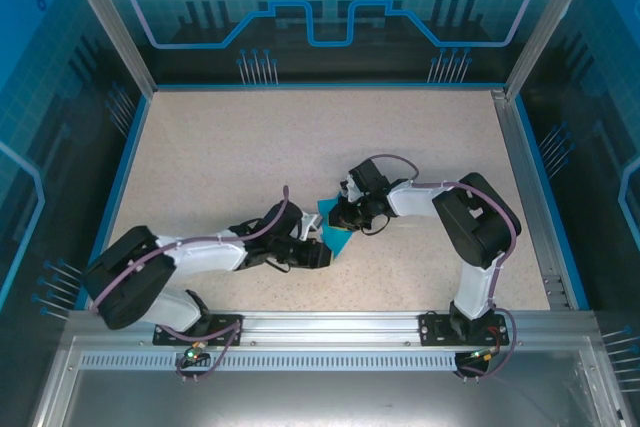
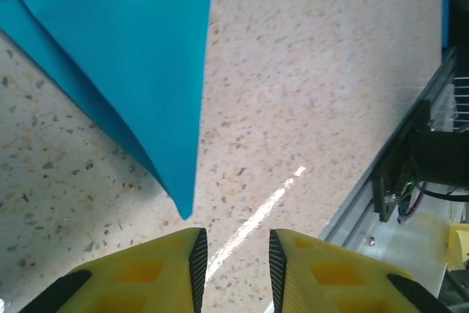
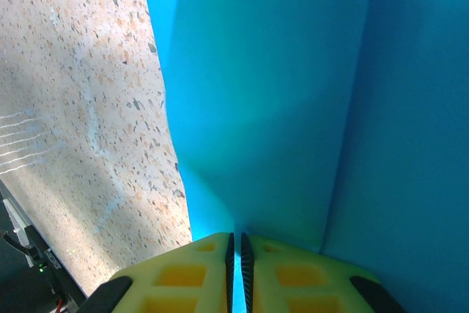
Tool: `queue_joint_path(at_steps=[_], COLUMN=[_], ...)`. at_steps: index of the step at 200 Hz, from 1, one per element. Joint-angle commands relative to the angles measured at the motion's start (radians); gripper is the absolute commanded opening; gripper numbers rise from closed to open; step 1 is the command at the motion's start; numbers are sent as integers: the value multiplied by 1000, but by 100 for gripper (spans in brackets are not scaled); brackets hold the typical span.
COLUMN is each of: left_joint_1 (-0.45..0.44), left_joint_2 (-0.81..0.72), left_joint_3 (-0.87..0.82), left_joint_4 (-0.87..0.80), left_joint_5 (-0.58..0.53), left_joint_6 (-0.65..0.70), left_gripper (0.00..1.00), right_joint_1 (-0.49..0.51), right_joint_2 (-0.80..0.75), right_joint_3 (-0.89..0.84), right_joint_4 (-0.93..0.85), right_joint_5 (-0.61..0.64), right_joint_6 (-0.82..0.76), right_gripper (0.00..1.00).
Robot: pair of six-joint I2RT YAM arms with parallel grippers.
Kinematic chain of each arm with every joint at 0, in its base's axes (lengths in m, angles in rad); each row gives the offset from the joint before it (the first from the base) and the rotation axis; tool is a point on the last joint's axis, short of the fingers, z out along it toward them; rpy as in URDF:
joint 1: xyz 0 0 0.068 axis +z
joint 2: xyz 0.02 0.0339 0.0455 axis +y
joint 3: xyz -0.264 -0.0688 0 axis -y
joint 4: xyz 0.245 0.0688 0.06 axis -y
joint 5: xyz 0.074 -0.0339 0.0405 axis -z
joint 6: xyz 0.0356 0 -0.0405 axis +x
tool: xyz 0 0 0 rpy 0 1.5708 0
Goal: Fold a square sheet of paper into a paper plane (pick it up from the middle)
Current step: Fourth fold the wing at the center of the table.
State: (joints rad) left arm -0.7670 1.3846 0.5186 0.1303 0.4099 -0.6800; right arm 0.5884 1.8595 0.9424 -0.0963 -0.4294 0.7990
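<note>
The cyan-blue sheet of paper [image 1: 336,239] is folded into a pointed shape and lies near the middle of the table between both grippers. My right gripper [image 1: 340,217] is shut on it from the far side; in the right wrist view a thin edge of the paper [image 3: 278,93] runs between the closed fingers [image 3: 235,238]. My left gripper [image 1: 318,250] sits just left of the paper. In the left wrist view it [image 2: 236,243] stands open with bare table in the gap. The paper's pointed tip [image 2: 183,210] hangs just ahead of its left finger, apart from it.
The speckled beige tabletop [image 1: 250,147] is walled in by blue panels [image 1: 330,27] at the back and sides. An aluminium rail [image 1: 330,327] runs along the near edge and also shows at the right of the left wrist view [image 2: 396,181].
</note>
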Motion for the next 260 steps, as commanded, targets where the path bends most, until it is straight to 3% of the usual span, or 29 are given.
queue_joint_path(at_steps=[1,25,92,161,260], left_joint_1=[20,53,72,82,77], left_joint_2=[-74,-58,188,248,336], left_joint_3=[-14,16,51,33,-23], left_joint_4=[-31,3,263,288,375], left_joint_5=[-48,-31,66,67,216], left_joint_6=[-31,-50,-149,-152,-173], left_gripper=[33,31,28,27,28], right_joint_1=[16,16,17,16,17], right_joint_2=[27,33,35,37,41], right_joint_3=[-34,-34,-38,-43,-44], right_joint_4=[-77,-70,-64,-65,-66], right_joint_5=[47,42,41,41,47], right_joint_6=[-18,-17,-13,-15,-13], right_gripper=[15,15,15,15,15])
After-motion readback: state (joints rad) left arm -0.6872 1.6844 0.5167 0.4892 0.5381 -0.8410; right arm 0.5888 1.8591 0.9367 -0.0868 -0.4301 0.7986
